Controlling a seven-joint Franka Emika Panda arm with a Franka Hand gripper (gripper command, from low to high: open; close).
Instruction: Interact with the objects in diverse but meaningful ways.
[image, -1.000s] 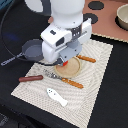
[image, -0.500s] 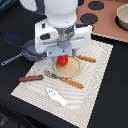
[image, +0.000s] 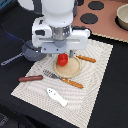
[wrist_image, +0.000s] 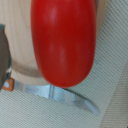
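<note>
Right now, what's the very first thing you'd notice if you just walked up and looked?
The big white robot arm hanging right over a shiny red tomato on a round wooden plate, mid-mat. In the wrist view the tomato fills a large part of the picture. Nearer the mat's front edge lies a little white fish.

1. the arm (image: 59, 11) is white, built of rounded, smooth-shelled segments that look glossy under the light.
2. below the white shell sits a short grey cylindrical flange (image: 61, 33).
3. a wide, boxy white and light-grey hand body (image: 60, 41) spans crosswise under the flange, with darker grey patches on its face.
4. a small dark block shows at one end of that body, on the exterior view's left.
5. finer details such as screws or markings are too blurred to tell.
</note>
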